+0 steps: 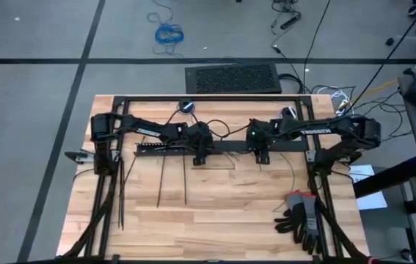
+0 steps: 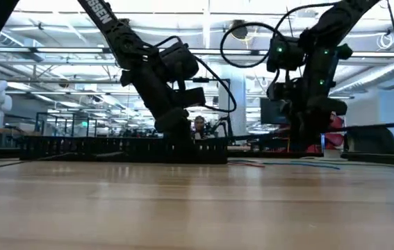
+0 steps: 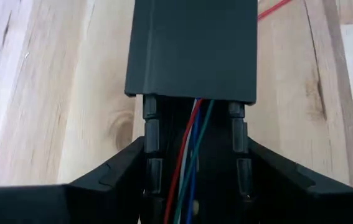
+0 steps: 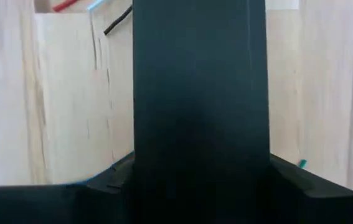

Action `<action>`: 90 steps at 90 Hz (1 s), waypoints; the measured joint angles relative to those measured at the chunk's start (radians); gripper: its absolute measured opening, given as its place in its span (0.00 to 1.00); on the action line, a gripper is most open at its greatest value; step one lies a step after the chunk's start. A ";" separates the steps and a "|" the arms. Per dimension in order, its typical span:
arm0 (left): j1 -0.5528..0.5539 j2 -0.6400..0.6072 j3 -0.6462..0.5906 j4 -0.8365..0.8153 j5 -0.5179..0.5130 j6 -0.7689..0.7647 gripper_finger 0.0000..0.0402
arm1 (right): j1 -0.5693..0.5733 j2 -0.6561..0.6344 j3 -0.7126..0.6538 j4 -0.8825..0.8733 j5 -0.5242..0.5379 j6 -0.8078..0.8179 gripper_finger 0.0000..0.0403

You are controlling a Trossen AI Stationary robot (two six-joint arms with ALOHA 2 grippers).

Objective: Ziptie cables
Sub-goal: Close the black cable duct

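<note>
A long black slotted bar [image 1: 163,147] lies across the table's far half, its right part closed by a flat black cover [image 3: 192,50]. The cables [image 3: 188,155], thin red, blue and green wires, lie inside the bar's open channel and run under the cover. My left gripper [image 1: 200,155] points down over the bar beside the cover's end. My right gripper [image 1: 260,155] points down over the cover beyond the bar's right end. Three zipties [image 1: 162,180] lie loose on the wood nearer than the bar. My left gripper straddles the slotted bar from above, one finger [image 3: 117,177] against each slotted side wall [image 3: 151,143], just short of the cover's end. The fingers lie across the bar, which rests flat on the table. My right gripper holds the cover itself, raised off the table, its fingers [image 4: 117,177] at the cover's two long edges [image 4: 140,149] and lying across it. The bar stays on the table.
A black frame [image 1: 208,99] rims the table's far and side edges. Grey and black gloves [image 1: 303,218] lie at the near right, with a white sheet [image 1: 362,176] at the right edge. Loose wire ends [image 2: 287,164] lie on the wood by the bar's right part.
</note>
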 joint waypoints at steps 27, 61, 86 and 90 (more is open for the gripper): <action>-0.002 0.000 -0.002 0.004 -0.003 0.000 0.57 | 0.000 0.012 0.000 0.029 0.000 -0.013 0.52; -0.002 0.000 -0.002 0.021 -0.002 0.016 0.57 | 0.000 0.055 0.000 0.118 -0.005 -0.043 0.52; -0.002 0.000 -0.002 0.028 -0.002 0.017 0.57 | 0.012 0.087 0.006 0.123 -0.004 -0.037 0.52; -0.002 0.000 -0.002 0.032 -0.002 0.017 0.57 | 0.015 0.087 0.008 0.124 -0.002 -0.038 0.52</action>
